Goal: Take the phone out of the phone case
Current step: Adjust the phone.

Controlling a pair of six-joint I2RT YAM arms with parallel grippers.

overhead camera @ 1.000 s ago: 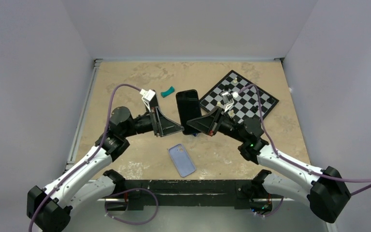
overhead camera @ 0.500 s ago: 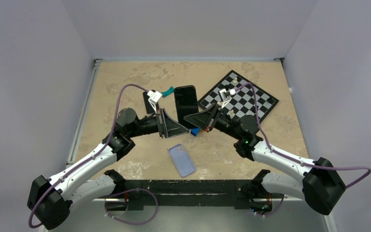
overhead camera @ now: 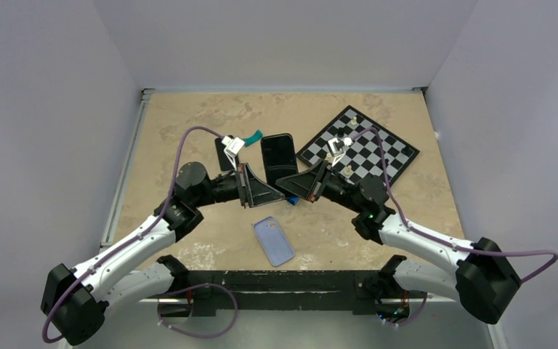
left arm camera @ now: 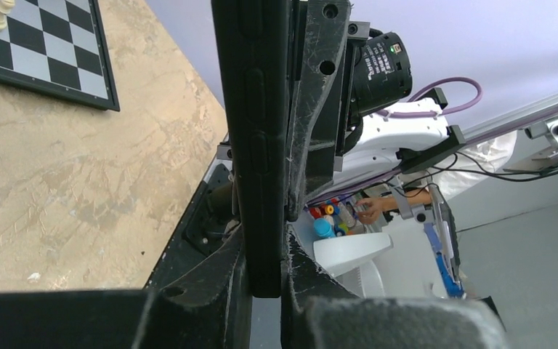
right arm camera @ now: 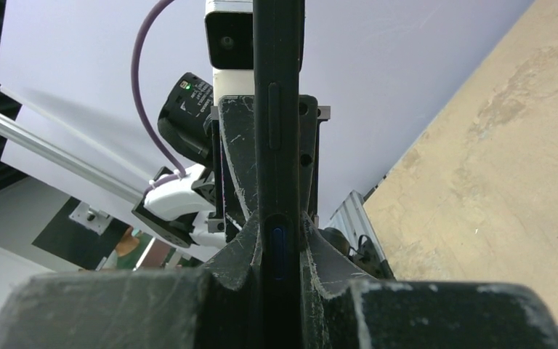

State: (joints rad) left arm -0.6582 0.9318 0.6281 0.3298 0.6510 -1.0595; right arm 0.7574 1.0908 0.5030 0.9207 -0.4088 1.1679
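The black phone in its black case [overhead camera: 279,151] is held roughly flat, screen up, above the table's middle, between both grippers. My left gripper [overhead camera: 267,191] is shut on its left side; in the left wrist view the case edge [left arm camera: 260,145], with raised button covers, sits clamped between the fingers of that gripper [left arm camera: 265,270]. My right gripper [overhead camera: 288,183] is shut on the right side; in the right wrist view the thin edge [right arm camera: 279,87], with a blue button, is clamped in that gripper [right arm camera: 280,256]. I cannot tell whether phone and case have parted.
A light blue phone case [overhead camera: 273,241] lies on the table near the front. A chessboard [overhead camera: 378,145] with a few pieces lies at the back right. A teal piece [overhead camera: 252,137] and a dark flat object [overhead camera: 222,154] lie behind the left gripper.
The phone has hardly moved. The left wrist has swung right, uncovering the dark flat object.
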